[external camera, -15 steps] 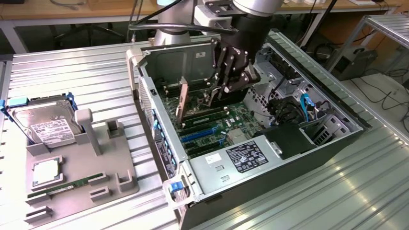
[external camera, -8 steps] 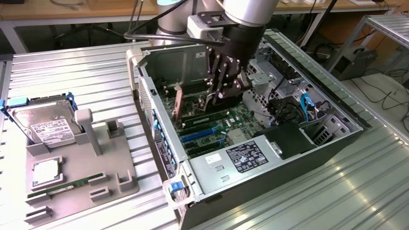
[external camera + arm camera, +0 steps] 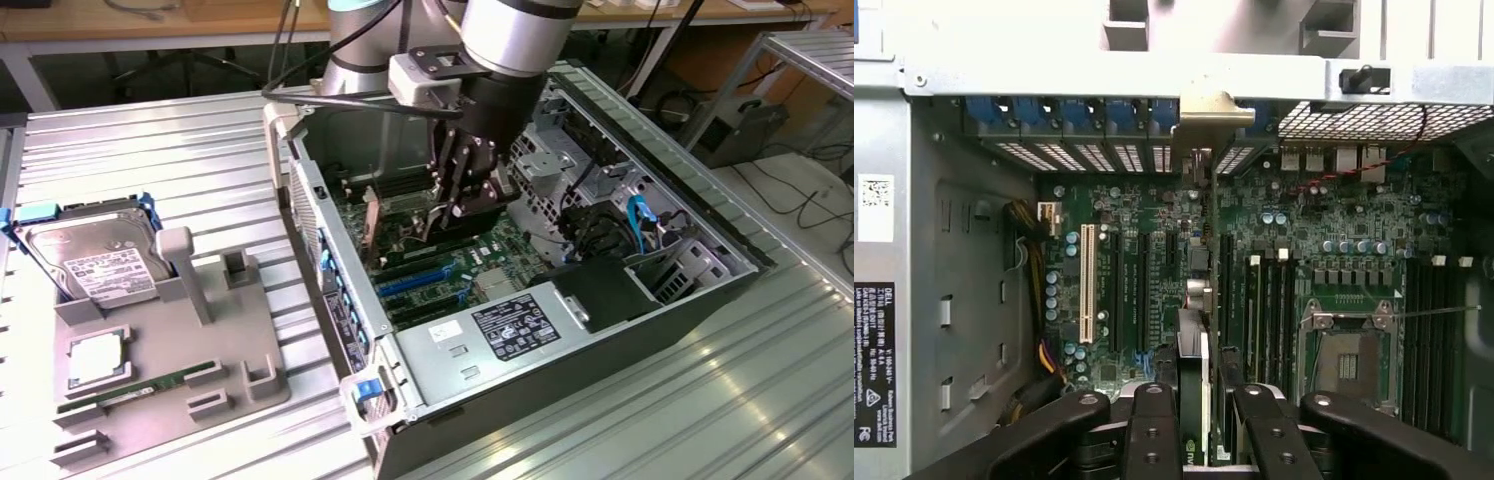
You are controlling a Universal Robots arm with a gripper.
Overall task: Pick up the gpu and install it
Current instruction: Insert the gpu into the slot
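Observation:
The gpu is a thin black card seen edge-on in the wrist view, with its brass-coloured bracket at the case's rear slot openings. My gripper is shut on it, one finger on each side of the card. The card hangs upright over the black expansion slots of the green motherboard; I cannot tell whether its edge touches a slot. In the exterior view my gripper reaches down into the open PC case with the gpu below it, near the case's rear wall.
A grey fixture at the exterior view's left carries a silver hard drive and a green memory stick. Inside the case are the power supply, a CPU socket, memory slots and a white slot.

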